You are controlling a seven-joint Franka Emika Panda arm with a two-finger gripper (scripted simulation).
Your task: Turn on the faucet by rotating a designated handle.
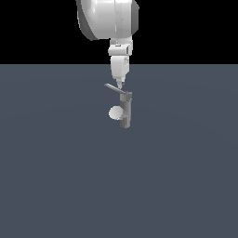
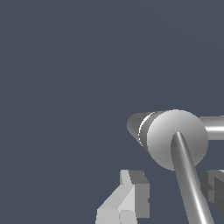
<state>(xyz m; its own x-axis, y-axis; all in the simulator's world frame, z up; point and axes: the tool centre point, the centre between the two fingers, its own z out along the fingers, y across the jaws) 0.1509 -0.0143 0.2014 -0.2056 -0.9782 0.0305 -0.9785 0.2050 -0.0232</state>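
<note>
The faucet [image 1: 126, 111] is a small grey upright post standing on the dark floor in the middle of the exterior view. A pale round part [image 1: 115, 113] sits on the side of the post toward that view's left. The handle [image 1: 113, 88], a thin flat lever, slants up from the post's top toward the same side. My gripper [image 1: 120, 86] hangs straight down with its tip at the handle, close to the post. In the wrist view the fingers [image 2: 131, 192] stand apart, so my gripper [image 2: 171, 181] is open. A shiny bar [image 2: 189, 183] runs between them from a round disc [image 2: 177, 139].
A flat dark grey floor [image 1: 56, 176] spreads all round the faucet. The white arm [image 1: 109, 18] comes down from above it. A second bar [image 2: 214, 127] sticks out sideways from the disc in the wrist view.
</note>
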